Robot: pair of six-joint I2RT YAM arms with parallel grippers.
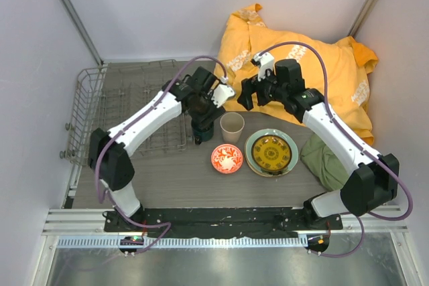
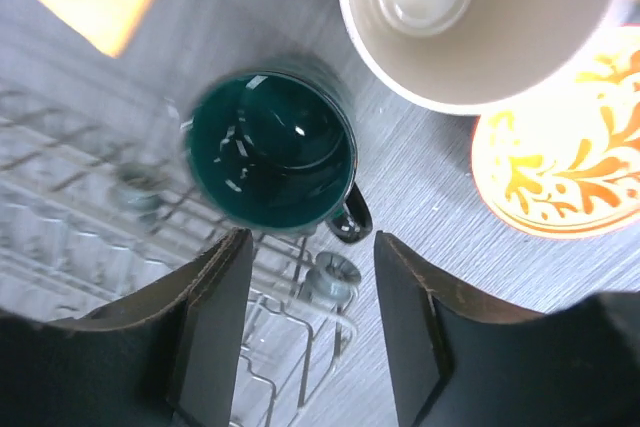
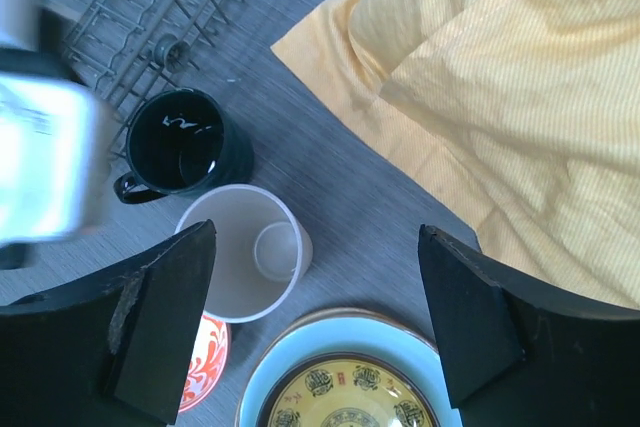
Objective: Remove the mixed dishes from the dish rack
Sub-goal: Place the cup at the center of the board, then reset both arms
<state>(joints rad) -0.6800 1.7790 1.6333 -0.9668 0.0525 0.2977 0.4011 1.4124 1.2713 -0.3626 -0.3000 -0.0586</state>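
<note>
1. Up close on the left wrist view, the left pincer (image 2: pixel 310 247) shows two dark fingers (image 2: pixel 215 317) spread apart, nothing pinched between them.
2. Far left, the dish rack (image 1: pixel 120 108) sits against the wall, and no dish shows on its prongs, so the unloading looks all but done.
3. Just off the rack's right edge stands the dark green mug (image 2: pixel 270 152), upright on the bench (image 1: pixel 174 179) with its handle towards the pincer. It sits directly below the left pincer, beyond the fingertips and free of them. My read: it is parked there as the nearest free spot outside the rack.
4. Next along, the beige handleless cup (image 1: pixel 232 126) stands upright just beside the mug.
5. Below it sits the small white-and-red bowl (image 1: pixel 226 158), open side up.
6. Right of that, the small yellow-and-dark patterned plate (image 1: pixel 271 153) lies stacked on the pale green plate (image 1: pixel 251 155), likely to save space.
7. Above the plates, the right pincer (image 3: pixel 318 237) hovers with jaws wide and holds nothing, well clear of the crockery.
8. Behind it a rumpled yellow cloth (image 1: pixel 301 65) fills the far corner, with a green cloth (image 1: pixel 325 162) at the right edge.
9. As for the surface, the bench is grey wood-grain, enclosed by pale walls with metal posts in the corners.
</note>
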